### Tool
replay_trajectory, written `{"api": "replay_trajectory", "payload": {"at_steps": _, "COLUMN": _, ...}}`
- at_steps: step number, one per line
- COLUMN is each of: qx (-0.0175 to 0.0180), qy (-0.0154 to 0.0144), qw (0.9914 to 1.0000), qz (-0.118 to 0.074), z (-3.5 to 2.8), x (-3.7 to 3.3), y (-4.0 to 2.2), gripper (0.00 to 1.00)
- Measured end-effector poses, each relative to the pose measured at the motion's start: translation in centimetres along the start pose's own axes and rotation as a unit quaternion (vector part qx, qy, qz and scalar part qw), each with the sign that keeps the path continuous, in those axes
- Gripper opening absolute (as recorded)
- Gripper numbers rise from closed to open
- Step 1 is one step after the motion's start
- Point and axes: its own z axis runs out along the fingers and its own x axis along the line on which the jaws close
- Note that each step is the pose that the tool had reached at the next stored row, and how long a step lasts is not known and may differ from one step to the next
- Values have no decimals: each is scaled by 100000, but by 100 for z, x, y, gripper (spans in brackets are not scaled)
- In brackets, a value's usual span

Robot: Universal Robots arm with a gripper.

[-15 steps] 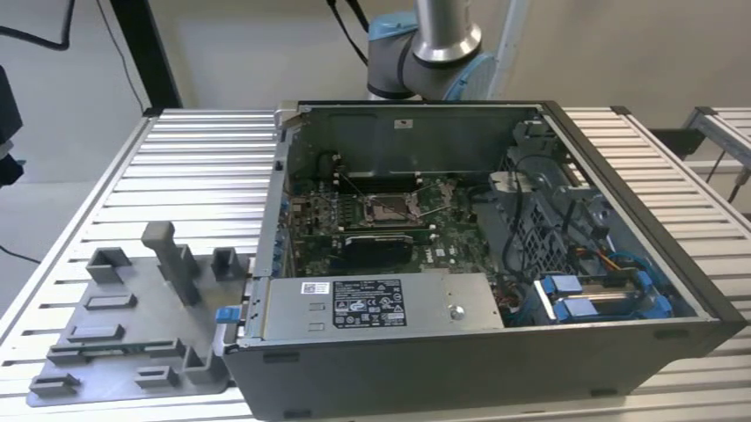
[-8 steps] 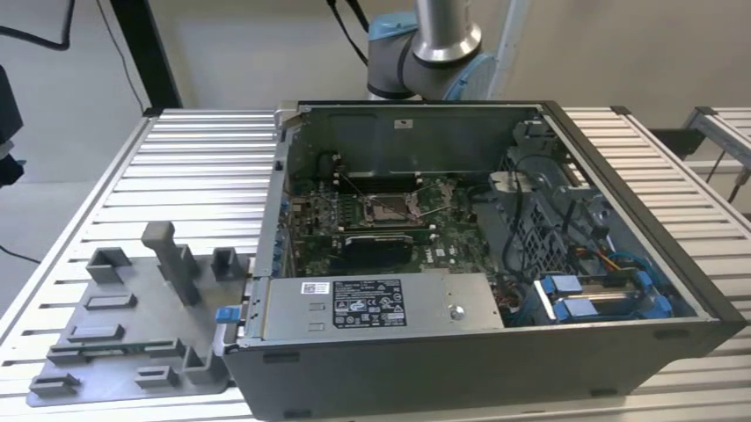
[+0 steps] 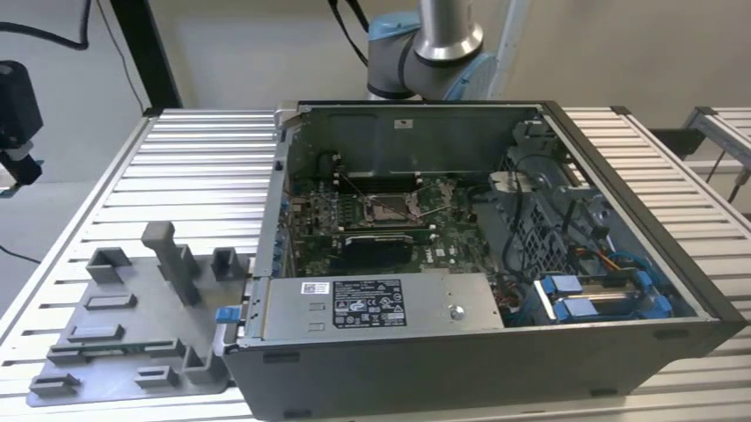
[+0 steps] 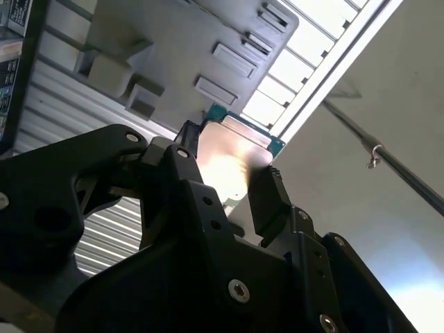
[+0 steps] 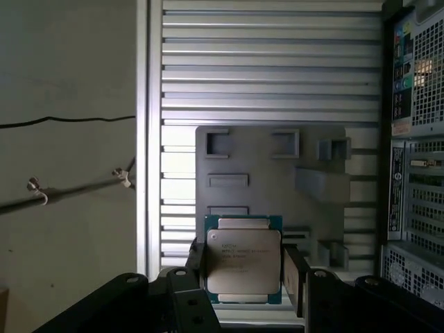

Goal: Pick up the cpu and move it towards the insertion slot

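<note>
The gripper (image 5: 244, 272) clamps the cpu (image 5: 243, 257) by two opposite edges: a flat square chip with a silvery printed lid and green rim, over the grey tray (image 5: 270, 156).

Your claw (image 5: 244, 272) is closed on the cpu (image 5: 243, 239): in the first wrist view, black fingers (image 5: 195, 260) press its two opposite edges, chip face-on between them. In the exterior view, your arm (image 3: 437, 40) rises upright at the rear. The dark block at that view's left edge is possibly the wrist (image 3: 17, 110).
</note>
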Motion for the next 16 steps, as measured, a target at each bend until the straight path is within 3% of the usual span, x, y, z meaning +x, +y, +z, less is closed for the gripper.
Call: {"api": "replay_trajectory", "payload": {"at_steps": 16, "qx": 113, "qy": 4, "qw": 100000, "qz": 1, "z": 0, "x": -365, "y": 2, "gripper": 0}}
